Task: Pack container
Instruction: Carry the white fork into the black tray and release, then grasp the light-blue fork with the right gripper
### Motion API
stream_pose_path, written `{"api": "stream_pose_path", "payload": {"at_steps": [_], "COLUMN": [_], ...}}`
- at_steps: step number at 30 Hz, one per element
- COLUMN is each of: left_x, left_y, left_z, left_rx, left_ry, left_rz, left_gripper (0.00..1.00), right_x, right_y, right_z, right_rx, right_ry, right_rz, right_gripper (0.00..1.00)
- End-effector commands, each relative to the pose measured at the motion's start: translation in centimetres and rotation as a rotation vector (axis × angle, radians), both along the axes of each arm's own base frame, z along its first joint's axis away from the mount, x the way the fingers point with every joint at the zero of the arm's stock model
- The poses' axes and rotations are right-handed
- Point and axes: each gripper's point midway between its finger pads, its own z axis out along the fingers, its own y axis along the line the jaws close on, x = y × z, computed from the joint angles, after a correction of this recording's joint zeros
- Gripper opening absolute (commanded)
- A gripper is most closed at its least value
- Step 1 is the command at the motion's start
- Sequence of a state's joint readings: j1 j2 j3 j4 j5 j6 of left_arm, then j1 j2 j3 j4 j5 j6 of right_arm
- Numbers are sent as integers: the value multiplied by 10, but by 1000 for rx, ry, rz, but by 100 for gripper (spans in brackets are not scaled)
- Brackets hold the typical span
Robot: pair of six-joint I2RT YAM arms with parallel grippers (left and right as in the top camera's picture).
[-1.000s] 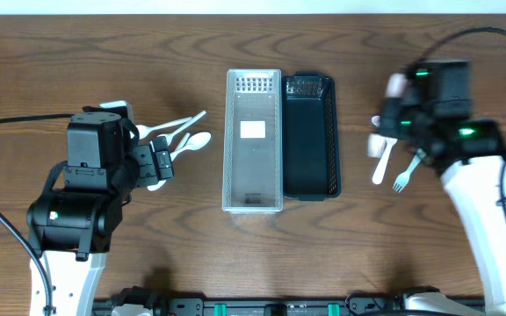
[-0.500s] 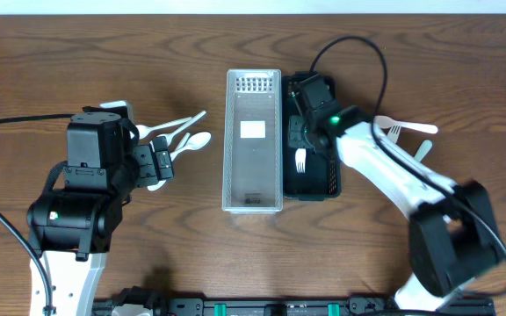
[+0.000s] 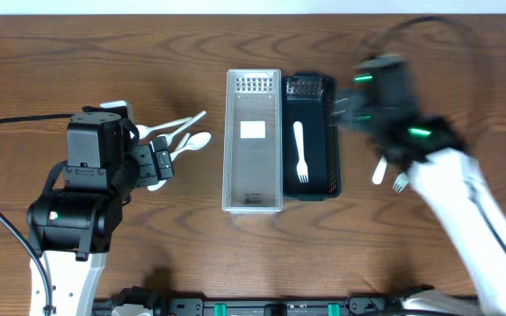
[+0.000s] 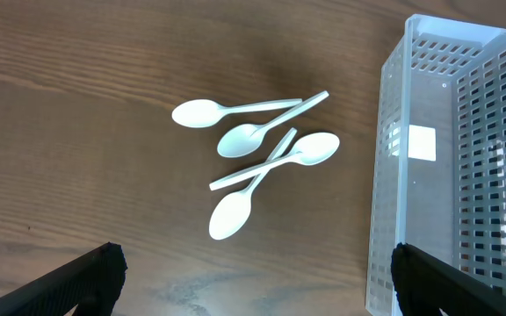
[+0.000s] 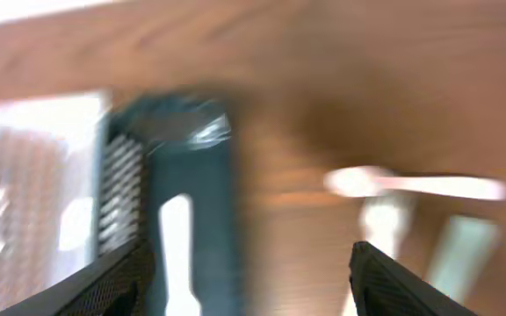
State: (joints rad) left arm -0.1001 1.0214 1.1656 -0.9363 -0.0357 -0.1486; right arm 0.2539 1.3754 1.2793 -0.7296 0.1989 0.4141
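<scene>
A clear slotted container (image 3: 253, 189) and a black container (image 3: 333, 140) stand side by side at mid-table. One white fork (image 3: 301, 152) lies inside the black container, also seen blurred as the fork (image 5: 178, 254) in the right wrist view. My right gripper (image 5: 251, 250) is open and empty, blurred by motion, just right of the black container (image 5: 209, 202). Several white spoons (image 4: 262, 154) lie in a loose pile on the wood left of the clear container (image 4: 446, 158). My left gripper (image 4: 253, 285) hangs open over bare wood beside the spoons, holding nothing.
More white utensils (image 3: 385, 167) lie on the table right of the black container, showing as pale smears (image 5: 411, 184) in the right wrist view. A black cable (image 3: 7, 123) runs from the left arm. The table's far edge is close behind the containers.
My right gripper has opened and let the fork drop into the black container, then swung away to the right. The left arm and the spoons have not moved.
</scene>
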Motion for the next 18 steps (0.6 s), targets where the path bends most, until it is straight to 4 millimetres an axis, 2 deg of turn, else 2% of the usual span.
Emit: {"api": "stream_pose_path", "payload": {"at_steps": [1,3,5,8,14,18], "left_x": [2,2,2,2,2,2], "left_y": [0,0,0,0,0,0], "left_z": [7,7,7,7,7,7], "left_rx": [11,11,11,11,11,11], "left_ry": [-14,-14,-14,-14,-14,-14], "left_rz": [-14,-14,-14,-14,-14,-14], "left_gripper": [98,98,98,98,98,98], "right_x": [-15,-32,-47,-61,-57,-50], "right_y": [-78,-117,-140,-158,-146,-145], "right_z": [2,-14,-34,-74,-148,-179], "right_rx": [-75,-79,-67,-19,87,99], "right_ry": [37,132,220,345,473,523], "right_rz": [-203,-313,-377,-427,-386,-382], "right_gripper": [71,71,71,72,70,69]}}
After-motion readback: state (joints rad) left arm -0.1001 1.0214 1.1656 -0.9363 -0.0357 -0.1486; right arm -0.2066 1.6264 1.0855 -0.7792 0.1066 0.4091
